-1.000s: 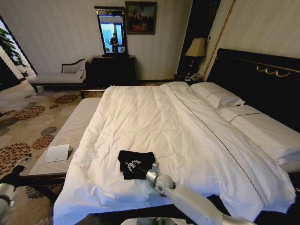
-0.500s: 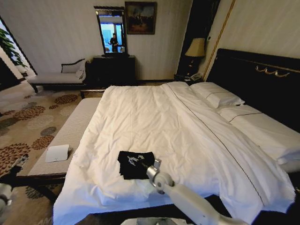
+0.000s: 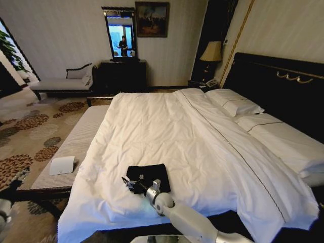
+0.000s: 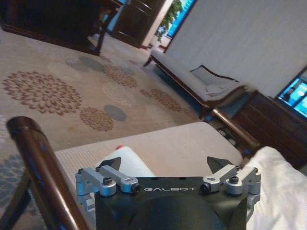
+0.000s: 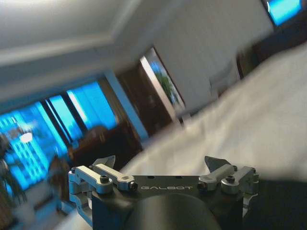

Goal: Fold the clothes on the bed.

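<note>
The clothes (image 3: pixel 152 173), a small black T-shirt lying in a compact rectangle, rest on the white duvet of the bed (image 3: pixel 167 121) near its front edge. My right gripper (image 3: pixel 127 182) hovers at the shirt's front left corner, pointing left, with its arm reaching in from below. In the right wrist view the right gripper (image 5: pixel 162 160) is open with nothing between its fingers, and the duvet (image 5: pixel 240 120) lies beyond it. My left gripper (image 3: pixel 20 176) hangs low at the far left beside the bench. The left wrist view shows the left gripper (image 4: pixel 162 165) open and holding nothing.
A long striped bench (image 3: pixel 76 142) runs along the bed's left side with a white box (image 3: pixel 62 165) on it. Pillows (image 3: pixel 238 104) and a dark headboard (image 3: pixel 283 86) are at the right. A chaise (image 3: pixel 66 83) and dark dresser (image 3: pixel 123 76) stand against the far wall.
My right gripper moved a short way from over the shirt's middle to its left front corner and now points left.
</note>
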